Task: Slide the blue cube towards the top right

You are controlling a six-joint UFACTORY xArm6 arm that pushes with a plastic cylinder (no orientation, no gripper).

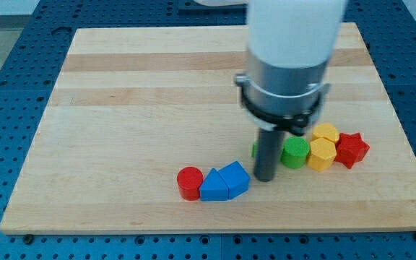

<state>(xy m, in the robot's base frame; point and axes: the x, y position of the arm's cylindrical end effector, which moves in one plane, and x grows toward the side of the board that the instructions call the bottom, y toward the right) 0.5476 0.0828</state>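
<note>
Blue cube (235, 179) touches a blue triangular block (213, 185); my tip (265, 178) just right; no gripper.

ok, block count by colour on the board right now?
Red: 2, a cylinder and a star-like block
Blue: 2, a triangular block and a cube
Green: 2, a cylinder and a sliver mostly hidden behind my rod
Yellow: 2
Total: 8
My tip sits just right of the blue cube.
</note>
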